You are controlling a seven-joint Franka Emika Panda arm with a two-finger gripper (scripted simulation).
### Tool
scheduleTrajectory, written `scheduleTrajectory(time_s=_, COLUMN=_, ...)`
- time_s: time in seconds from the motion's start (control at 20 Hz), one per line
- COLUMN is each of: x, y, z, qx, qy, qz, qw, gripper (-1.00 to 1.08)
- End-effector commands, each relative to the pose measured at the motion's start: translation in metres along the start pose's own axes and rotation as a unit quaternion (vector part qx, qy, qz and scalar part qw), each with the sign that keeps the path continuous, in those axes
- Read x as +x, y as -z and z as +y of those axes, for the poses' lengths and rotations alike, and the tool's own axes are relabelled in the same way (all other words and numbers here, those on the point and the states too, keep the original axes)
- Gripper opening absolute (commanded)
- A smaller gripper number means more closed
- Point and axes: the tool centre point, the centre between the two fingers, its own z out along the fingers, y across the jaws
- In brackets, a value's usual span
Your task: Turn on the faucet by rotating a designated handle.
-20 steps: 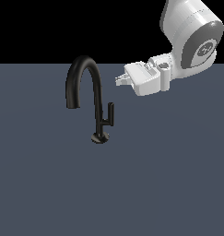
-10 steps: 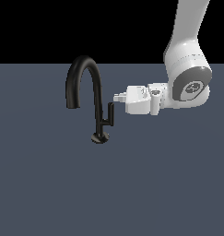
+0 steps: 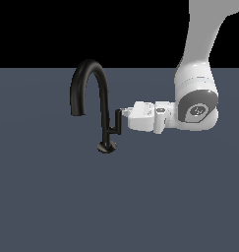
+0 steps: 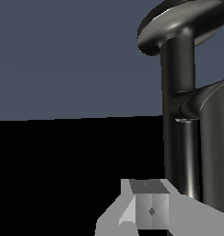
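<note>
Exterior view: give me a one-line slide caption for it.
Panda gripper reaches in level from the exterior view's right, fingertips at the handle of the black gooseneck faucet.

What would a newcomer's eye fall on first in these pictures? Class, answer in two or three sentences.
First, the glossy black gooseneck faucet standing alone on the flat grey surface, its arched spout curving toward the exterior view's left. Next, the white robot arm reaching in from the exterior view's right, its gripper right at the small L-shaped handle beside the stem. Whether it touches the handle cannot be told.
</note>
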Motion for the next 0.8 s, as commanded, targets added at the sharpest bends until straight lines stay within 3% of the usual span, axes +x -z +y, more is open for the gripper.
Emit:
scheduleTrajectory(time_s=0.0, x=0.002, y=-0.001, z=-0.001, qx=0.004, qy=-0.003, qz=-0.003, qw=1.0000, gripper=-1.00)
scheduleTrajectory(time_s=0.45, x=0.001, y=-0.001, z=0.000, qx=0.002, qy=-0.002, qz=-0.002, qw=1.0000, gripper=-1.00)
scheduleTrajectory(time_s=0.75, x=-0.005, y=-0.001, z=0.017, qx=0.002, qy=-0.002, qz=-0.002, qw=1.0000, gripper=-1.00)
